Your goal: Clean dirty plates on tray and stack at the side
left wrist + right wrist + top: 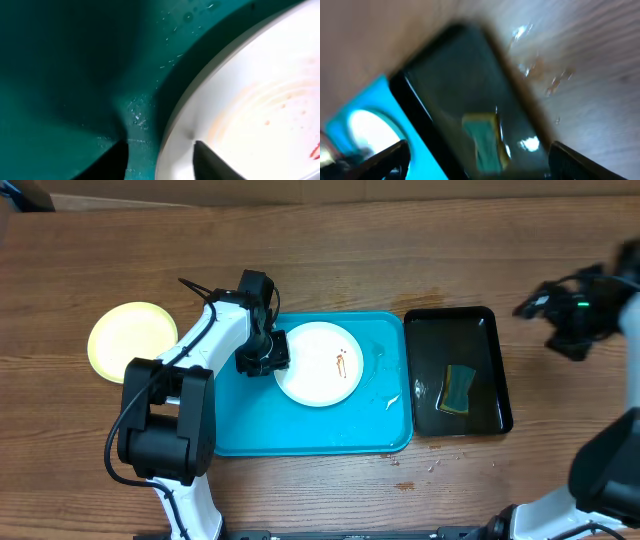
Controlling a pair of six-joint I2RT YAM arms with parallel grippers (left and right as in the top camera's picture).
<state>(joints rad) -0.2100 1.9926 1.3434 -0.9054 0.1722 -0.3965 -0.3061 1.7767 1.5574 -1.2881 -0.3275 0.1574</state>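
1. The tray point(300, 430) sits in the middle of the table point(400, 250), with droplets of water on its right half.
2. A white plate point(318, 363) lies flat in the tray's upper middle, with a small reddish-brown smear point(340, 362) on its face.
3. The left end effector point(159, 147) is low at this plate's left rim, partly open. One finger point(210, 162) is over the plate and the other is over the tray floor, so the rim lies between them unclamped.
4. A pale yellow plate point(130, 340) rests on the table, left of the tray and apart from it.
5. A black tray point(480, 330) sits just right of the cyan one and holds a sponge point(459, 388) in shallow water.
6. The right end effector point(479, 152) hangs above the table to the right of the black tray, spread wide and holding nothing.
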